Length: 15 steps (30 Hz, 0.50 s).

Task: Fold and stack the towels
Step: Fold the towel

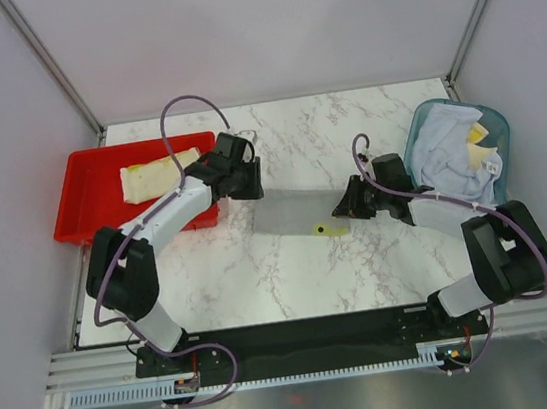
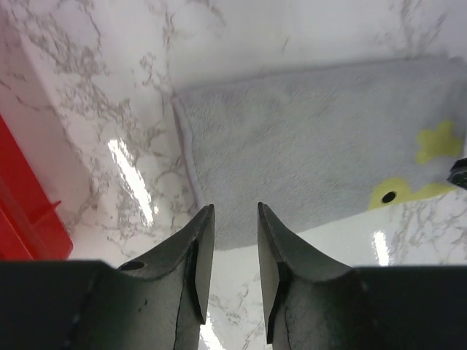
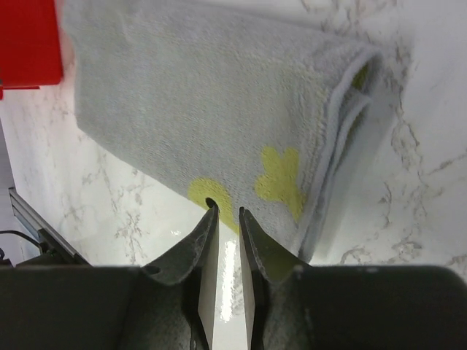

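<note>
A light grey towel with yellow marks lies folded on the marble table, its doubled edge toward the right arm. My left gripper hovers at its left end, open, with only table and towel edge seen past its jaws. My right gripper is at the towel's right end. Its jaws stand a narrow gap apart, empty, with the tips at the towel's yellow-marked edge. A folded pale yellow towel rests in the red tray.
The teal basket at the back right holds several crumpled towels. The red tray's corner shows close by in the left wrist view and in the right wrist view. Metal frame posts stand at the table's back corners.
</note>
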### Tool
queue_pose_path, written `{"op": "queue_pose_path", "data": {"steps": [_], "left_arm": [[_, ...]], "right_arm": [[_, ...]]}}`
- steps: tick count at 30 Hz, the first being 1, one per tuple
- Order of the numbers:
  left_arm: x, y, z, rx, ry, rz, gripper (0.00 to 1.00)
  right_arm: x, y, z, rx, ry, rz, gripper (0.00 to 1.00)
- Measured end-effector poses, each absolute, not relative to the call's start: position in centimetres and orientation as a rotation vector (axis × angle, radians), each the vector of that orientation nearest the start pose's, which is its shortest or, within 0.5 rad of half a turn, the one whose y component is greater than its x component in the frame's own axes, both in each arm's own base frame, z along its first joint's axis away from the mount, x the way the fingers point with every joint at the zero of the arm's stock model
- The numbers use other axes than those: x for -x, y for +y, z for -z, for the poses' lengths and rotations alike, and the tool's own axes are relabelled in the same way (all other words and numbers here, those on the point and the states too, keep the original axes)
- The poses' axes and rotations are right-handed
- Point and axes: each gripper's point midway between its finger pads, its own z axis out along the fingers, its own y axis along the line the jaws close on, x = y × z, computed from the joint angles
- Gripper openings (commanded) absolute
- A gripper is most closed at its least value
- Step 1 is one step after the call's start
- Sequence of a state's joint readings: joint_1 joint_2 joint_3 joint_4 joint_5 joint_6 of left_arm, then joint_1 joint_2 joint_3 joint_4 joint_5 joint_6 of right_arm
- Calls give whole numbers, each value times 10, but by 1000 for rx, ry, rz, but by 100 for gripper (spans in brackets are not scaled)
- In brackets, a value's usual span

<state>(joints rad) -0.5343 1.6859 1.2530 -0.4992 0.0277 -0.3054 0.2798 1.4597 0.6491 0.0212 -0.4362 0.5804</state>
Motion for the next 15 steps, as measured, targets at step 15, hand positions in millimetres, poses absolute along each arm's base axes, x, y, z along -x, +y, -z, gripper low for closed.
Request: {"op": "queue_pose_path", "data": {"steps": [15], "left_arm": [[-400, -242, -31, -287, 2645, 309, 33]], "right_arm": [[-351, 165, -27, -215, 2462, -728, 27]]}}
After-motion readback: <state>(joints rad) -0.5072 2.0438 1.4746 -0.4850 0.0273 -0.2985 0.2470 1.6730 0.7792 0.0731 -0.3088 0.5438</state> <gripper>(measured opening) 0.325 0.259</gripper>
